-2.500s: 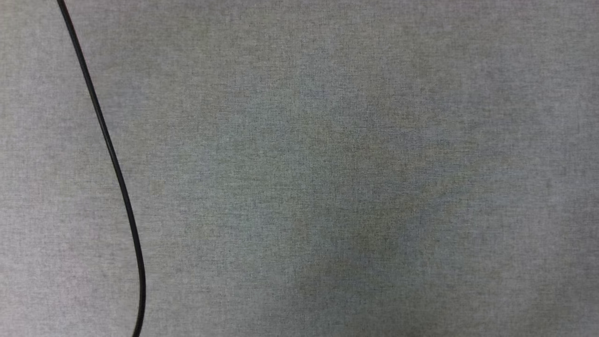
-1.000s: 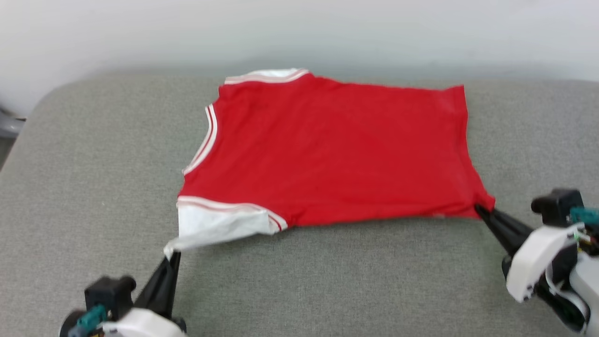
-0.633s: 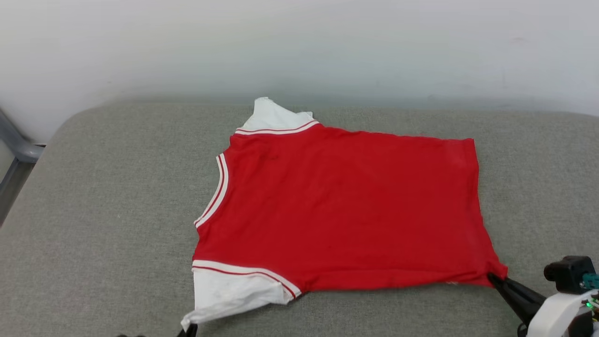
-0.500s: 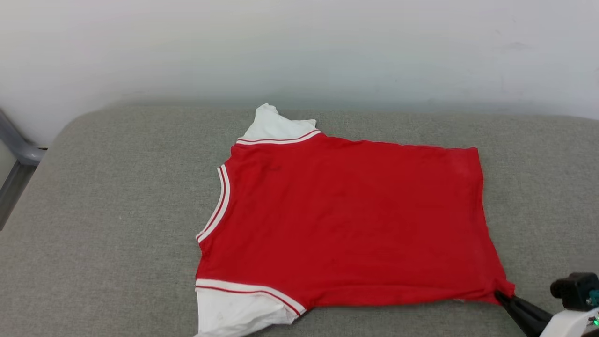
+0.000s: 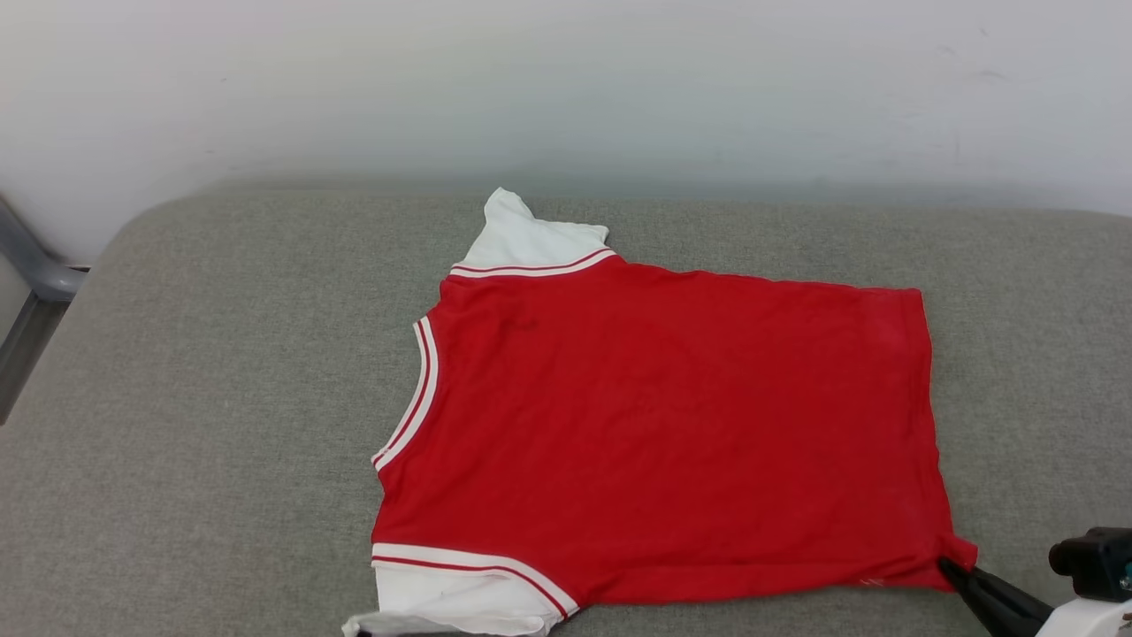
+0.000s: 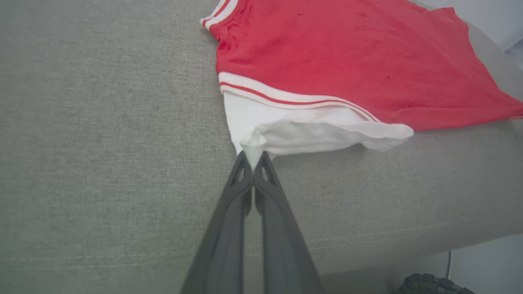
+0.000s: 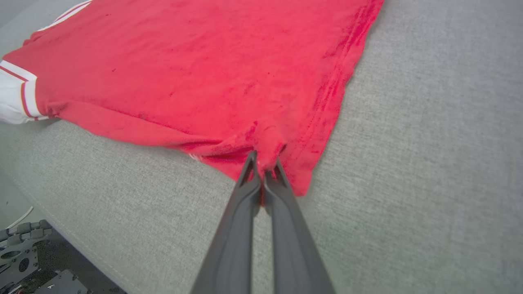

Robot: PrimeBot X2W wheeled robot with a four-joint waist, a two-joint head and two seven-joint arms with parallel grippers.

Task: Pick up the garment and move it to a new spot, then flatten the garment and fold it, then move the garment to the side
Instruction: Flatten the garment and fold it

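The left pincer [image 6: 254,157] pinched the sleeve [image 6: 310,132] and the right pincer [image 7: 263,165] a corner of the flat garment [image 5: 672,425] just ahead; folding was left to do.

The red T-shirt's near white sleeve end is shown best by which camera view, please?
The left wrist view: the whole white sleeve end lies there, its corner pinched in the shut left gripper. The head view cuts it at the bottom edge; the right wrist view catches a sliver.

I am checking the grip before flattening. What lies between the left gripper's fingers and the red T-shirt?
Nothing. In the left wrist view the fingers of the left gripper pinch the white sleeve tip of the red T-shirt directly, over grey cushion.
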